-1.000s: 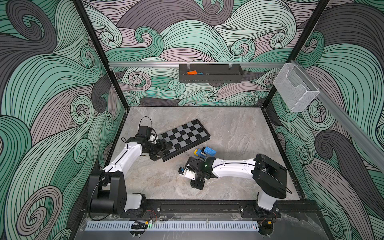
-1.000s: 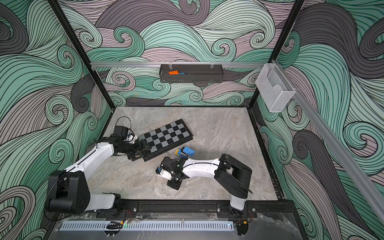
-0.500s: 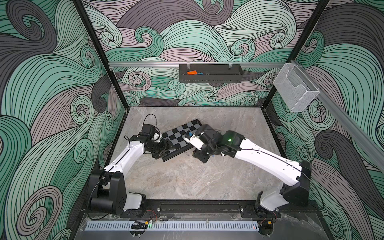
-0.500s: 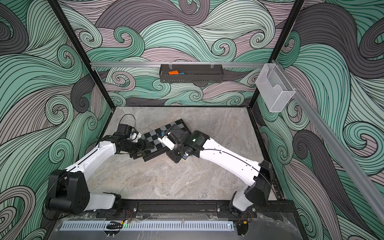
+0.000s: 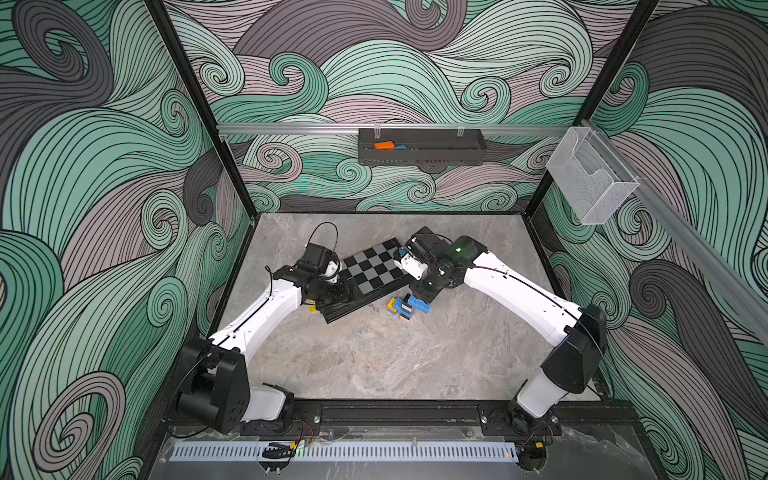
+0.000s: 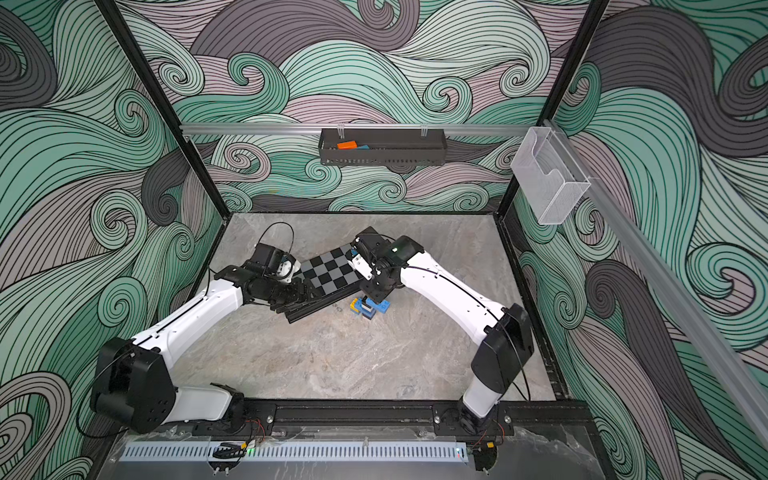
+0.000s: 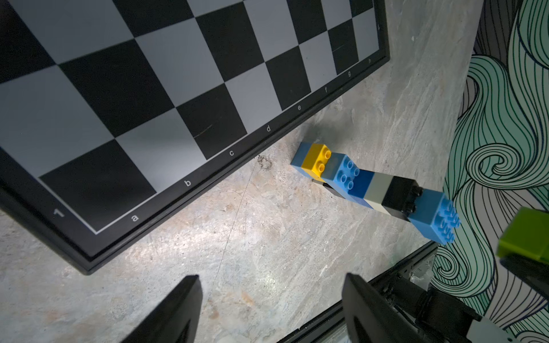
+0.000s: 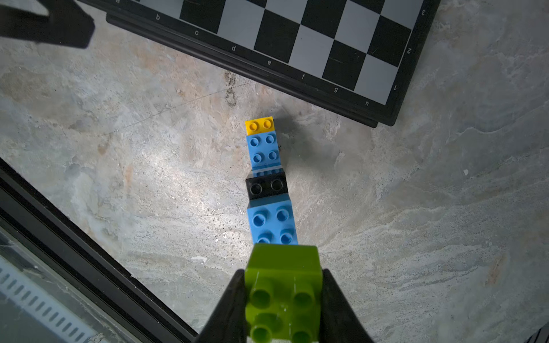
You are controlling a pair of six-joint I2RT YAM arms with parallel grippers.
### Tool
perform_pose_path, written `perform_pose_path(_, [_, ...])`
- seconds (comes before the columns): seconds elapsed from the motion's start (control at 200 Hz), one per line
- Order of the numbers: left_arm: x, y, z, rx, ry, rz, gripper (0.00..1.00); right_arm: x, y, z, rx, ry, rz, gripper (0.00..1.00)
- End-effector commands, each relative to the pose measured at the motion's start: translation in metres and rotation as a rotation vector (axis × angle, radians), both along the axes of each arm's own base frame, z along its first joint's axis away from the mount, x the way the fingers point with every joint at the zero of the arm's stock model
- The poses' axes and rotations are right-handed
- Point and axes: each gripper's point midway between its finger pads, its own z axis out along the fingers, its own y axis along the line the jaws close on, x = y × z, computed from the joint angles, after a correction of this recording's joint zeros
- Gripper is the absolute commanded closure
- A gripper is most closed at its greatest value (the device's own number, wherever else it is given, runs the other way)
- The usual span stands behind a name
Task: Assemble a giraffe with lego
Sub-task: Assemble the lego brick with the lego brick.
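Clamped from both sides on a lime-green brick (image 8: 282,297), the right gripper (image 8: 283,273) hung over the middle of the scene, studs of the brick facing the wrist camera. Its partner, the left gripper (image 7: 270,282), stood wide with nothing between its jaws, low over the near left end of the board. Beneath both lay the grey marbled table (image 5: 374,365), and on it, turned at an angle, the black-and-grey chequered board (image 5: 374,270) (image 6: 332,272). Just off the board's near right edge, apart from it, the giraffe (image 5: 409,306) (image 6: 370,307) stood on the table: a stepped stack with a yellow brick lowest on the left, then a blue one, then a taller column of blue, white and black topped by a blue brick (image 7: 371,184) (image 8: 269,184). In the left wrist view the lime-green brick (image 7: 523,234) sat close to that top blue brick with a gap showing between them.
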Motion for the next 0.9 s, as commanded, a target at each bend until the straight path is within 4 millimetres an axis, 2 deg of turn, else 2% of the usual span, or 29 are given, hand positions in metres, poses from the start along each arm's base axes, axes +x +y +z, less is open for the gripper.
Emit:
perform_pose_path(0.0, [0.000,0.000,0.004,0.010,-0.013,-0.014,0.21,-0.004,-0.002,-0.006,-0.003,0.021,0.049,0.86])
perform_pose_path(0.27, [0.002,-0.004,0.003,-0.007,-0.004,-0.025,0.21,-0.005,0.009,-0.019,0.026,0.048,0.108,0.86])
perform_pose_path(0.56, [0.001,-0.005,0.001,-0.007,0.009,-0.030,0.21,0.007,0.018,-0.026,0.034,0.058,0.125,0.86])
perform_pose_path(0.891, [0.002,-0.006,0.002,-0.008,0.007,-0.034,0.21,0.017,0.016,-0.022,0.043,0.048,0.117,0.86])
